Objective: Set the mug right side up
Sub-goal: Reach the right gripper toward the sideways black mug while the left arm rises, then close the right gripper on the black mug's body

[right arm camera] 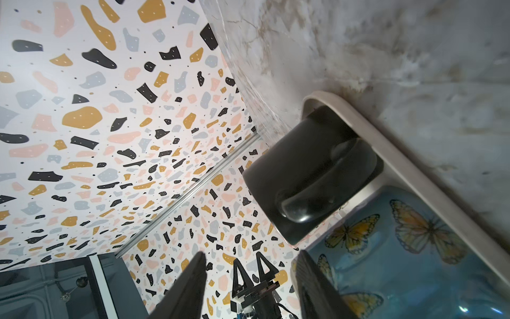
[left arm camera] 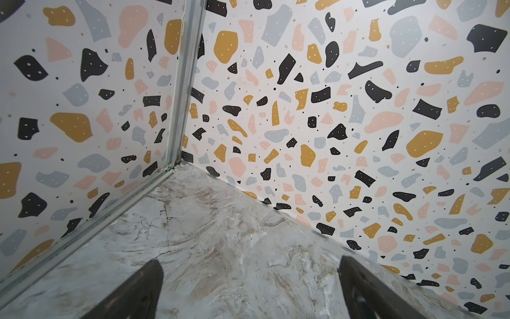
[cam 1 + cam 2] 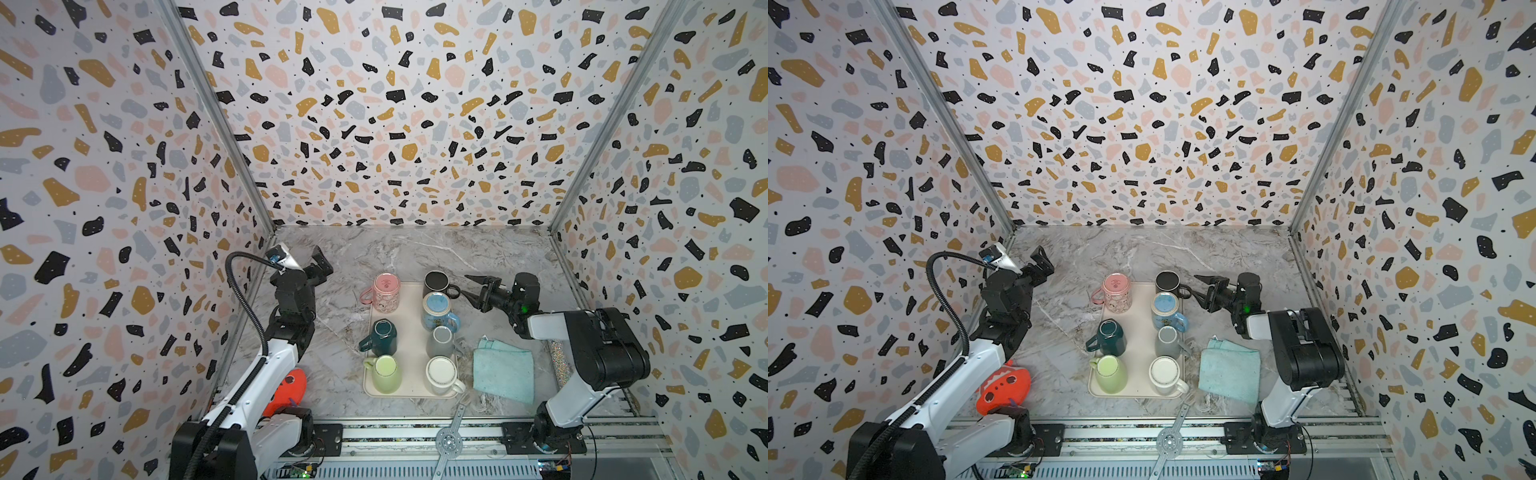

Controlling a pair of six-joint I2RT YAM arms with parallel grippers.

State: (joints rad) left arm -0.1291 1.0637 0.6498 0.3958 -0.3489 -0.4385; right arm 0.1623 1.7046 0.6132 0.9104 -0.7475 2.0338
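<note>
Hovering open-jawed by the handle (image 3: pixel 454 289) of the black mug (image 3: pixel 435 283) right of centre, the right gripper (image 3: pixel 464 284) looks mid-reach, needing to pinch it; the left gripper (image 3: pixel 323 262) sits open.

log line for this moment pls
phase: pre-grasp | right gripper: jaws open, at black mug handle, nothing held | left gripper: jaws open, clear of tray

The left gripper (image 3: pixel 323 261) points sideways, jaws wide apart — the right gripper (image 3: pixel 466 285) points sideways, jaws partly spread.
</note>
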